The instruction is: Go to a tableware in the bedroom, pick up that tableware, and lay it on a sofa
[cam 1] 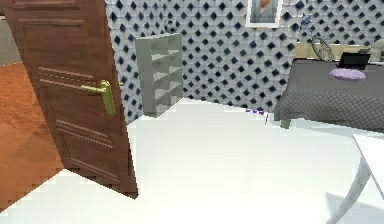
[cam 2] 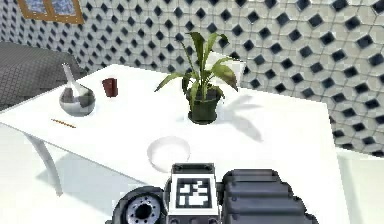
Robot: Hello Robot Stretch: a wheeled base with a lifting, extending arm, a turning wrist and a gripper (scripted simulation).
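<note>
A white table (cam 2: 280, 130) carries several pieces of tableware. A shallow white bowl (cam 2: 168, 152) sits near the table's near edge. At the arm side view's left stand a dark red cup (cam 2: 110, 87) and a grey bowl (cam 2: 76, 99) with a white utensil sticking out of it. A thin pencil-like stick (cam 2: 66, 124) lies in front of the grey bowl. The gripper's dark body (cam 2: 140, 209) shows at the bottom edge, beside a white square with black marks (cam 2: 196, 193). Its far end is not made out, so I cannot tell whether it holds anything.
A potted green plant (cam 2: 204, 80) stands mid-table. In the forward view a brown wooden door (cam 1: 80, 90) stands open at the left, with a grey shelf unit (cam 1: 160, 68) against the patterned wall. A dark grey bed (cam 1: 335, 95) with a purple cushion (cam 1: 349, 73) is at the right. White floor (cam 1: 220, 160) lies between.
</note>
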